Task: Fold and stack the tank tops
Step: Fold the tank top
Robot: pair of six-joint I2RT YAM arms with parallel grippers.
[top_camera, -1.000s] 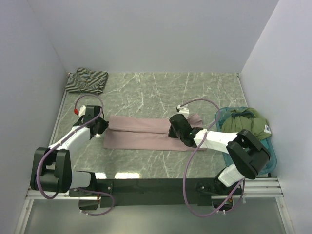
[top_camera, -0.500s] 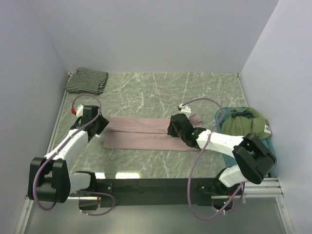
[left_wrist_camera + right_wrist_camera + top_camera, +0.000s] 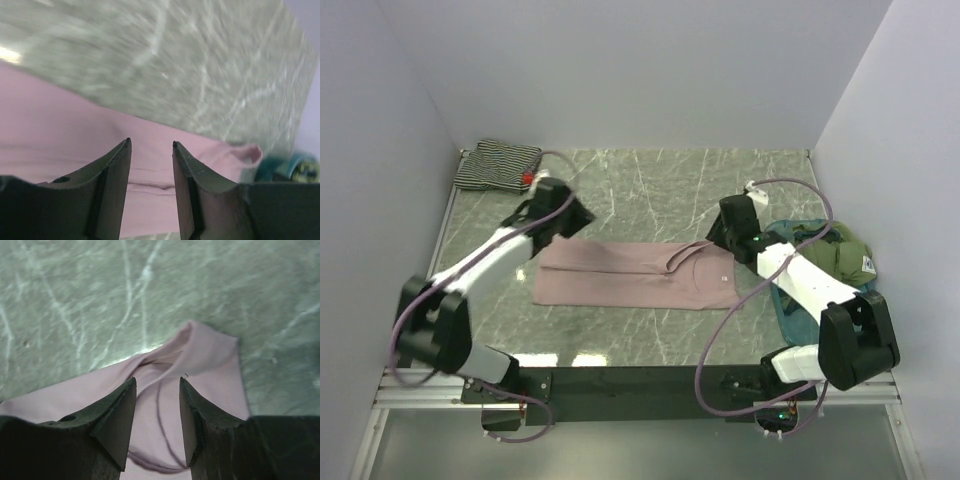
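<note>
The mauve-pink tank top (image 3: pixel 635 273) lies flat in a long folded rectangle in the middle of the table, its neckline end toward the right. The striped tank top (image 3: pixel 498 165) sits folded in the far left corner. My left gripper (image 3: pixel 572 214) hovers over the pink top's far left edge, jaws open and empty; in the left wrist view (image 3: pixel 151 143) only pink fabric (image 3: pixel 60 125) shows between them. My right gripper (image 3: pixel 713 240) hangs above the neckline end, also open and empty (image 3: pixel 157 380), with the scoop neck (image 3: pixel 210 355) below it.
A teal tray (image 3: pixel 798 322) at the right edge holds an olive-green garment (image 3: pixel 830 255). The tray's corner also shows in the left wrist view (image 3: pixel 280 167). Walls close in the table on the left, back and right.
Both grippers have gone from shut to open, letting go of the pink top. Both arms have lifted and swung toward the far side. The top now lies spread flatter.
</note>
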